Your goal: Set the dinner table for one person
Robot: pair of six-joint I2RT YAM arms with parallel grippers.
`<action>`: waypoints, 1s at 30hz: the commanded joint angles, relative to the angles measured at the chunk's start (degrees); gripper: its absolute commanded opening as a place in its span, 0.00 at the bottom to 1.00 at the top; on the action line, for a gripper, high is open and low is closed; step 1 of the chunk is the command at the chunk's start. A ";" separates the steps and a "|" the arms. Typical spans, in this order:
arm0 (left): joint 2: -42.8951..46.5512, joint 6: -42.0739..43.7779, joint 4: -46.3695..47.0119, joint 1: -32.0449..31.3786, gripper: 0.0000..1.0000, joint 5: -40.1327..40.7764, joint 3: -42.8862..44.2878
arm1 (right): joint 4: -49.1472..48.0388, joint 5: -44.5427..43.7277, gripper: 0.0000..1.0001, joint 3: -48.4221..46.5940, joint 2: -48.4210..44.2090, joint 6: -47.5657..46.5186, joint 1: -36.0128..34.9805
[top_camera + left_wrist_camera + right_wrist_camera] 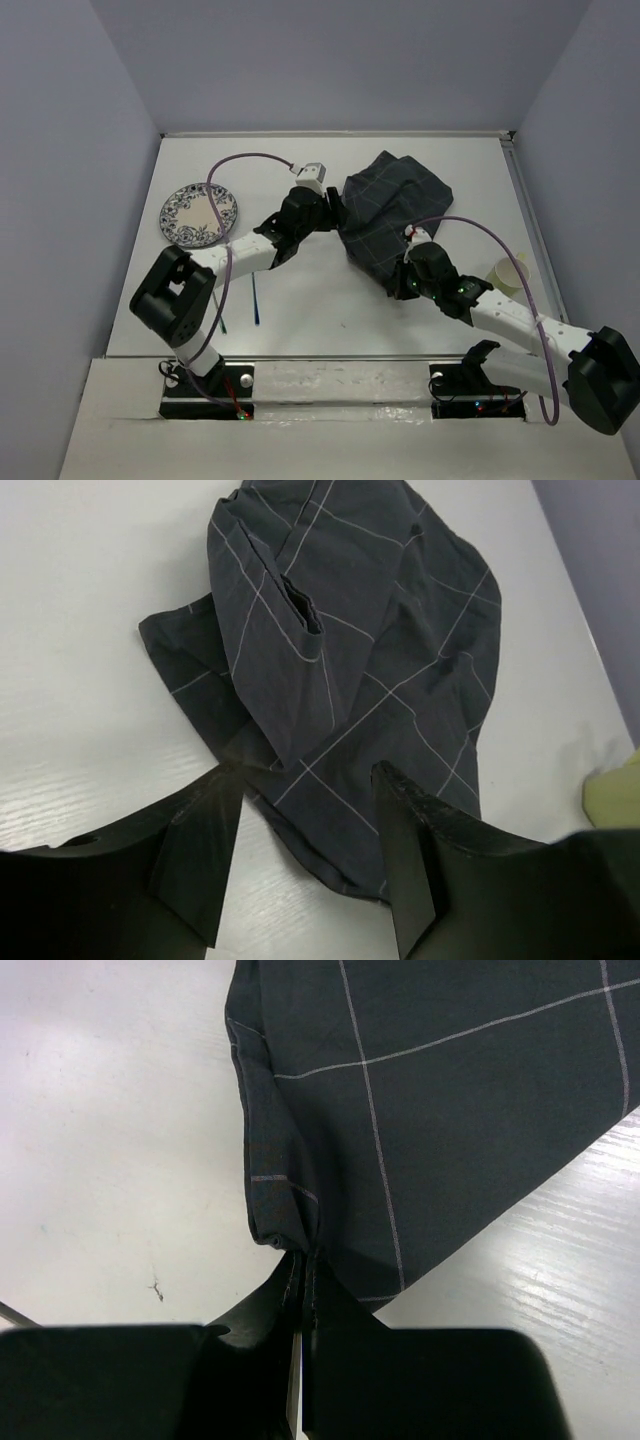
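Observation:
A crumpled dark plaid cloth placemat (388, 212) lies at the back right of the white dinner table (320, 325). My left gripper (334, 214) is open at the cloth's left edge. In the left wrist view its fingers straddle the near edge of the cloth (340, 630), with the left gripper (308, 776) well above the table (80, 630). My right gripper (401, 287) is shut on the cloth's near corner. The right wrist view shows the right gripper (303, 1260) pinching a bunched fold of the cloth (440, 1090) just above the table (100, 1110).
A blue-patterned plate (199, 215) sits at the left. A pale green cup (509, 274) stands at the right near the metal rail (527, 205), and also shows in the left wrist view (615, 795). Thin cutlery (255, 299) lies near the front left. Grey walls surround the table.

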State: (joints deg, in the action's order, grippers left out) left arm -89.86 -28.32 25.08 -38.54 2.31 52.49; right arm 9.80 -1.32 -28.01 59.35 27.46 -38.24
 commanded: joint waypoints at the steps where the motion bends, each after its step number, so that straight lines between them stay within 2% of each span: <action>1: -3.21 2.48 4.71 -0.91 0.63 -1.86 5.07 | -0.40 -0.52 0.00 0.59 -1.70 0.66 -0.17; 11: -13.49 4.41 2.52 -1.27 0.55 1.39 13.69 | -0.31 -0.26 0.00 0.68 -1.52 0.57 -0.17; 15: -17.53 6.33 0.42 -1.27 0.33 2.34 18.25 | -0.40 -0.52 0.00 0.76 -1.61 0.66 -0.17; 16: -17.89 6.69 -0.20 -1.18 0.24 2.79 18.87 | -0.22 -0.52 0.00 0.76 -1.61 0.75 -0.17; 17: -17.89 6.96 -0.82 -1.09 0.04 3.49 19.49 | -0.22 -0.61 0.00 0.76 -1.61 0.84 -0.17; 18: -17.45 7.31 -1.35 -0.92 0.00 4.02 19.93 | -0.31 -0.96 0.00 0.85 -1.61 1.01 -0.17; 24: -6.39 8.80 -1.88 2.33 0.00 7.01 17.04 | 0.30 -3.68 0.00 0.50 -0.55 1.63 -0.17; 30: 7.93 2.23 -0.56 9.18 0.00 6.14 5.11 | 1.80 -8.08 0.00 0.24 -0.82 3.47 -0.17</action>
State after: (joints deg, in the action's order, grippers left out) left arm -91.39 -22.48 20.38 -33.39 6.70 63.07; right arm 10.76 -5.19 -27.27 58.96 29.23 -38.24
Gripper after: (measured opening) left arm 0.023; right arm 0.022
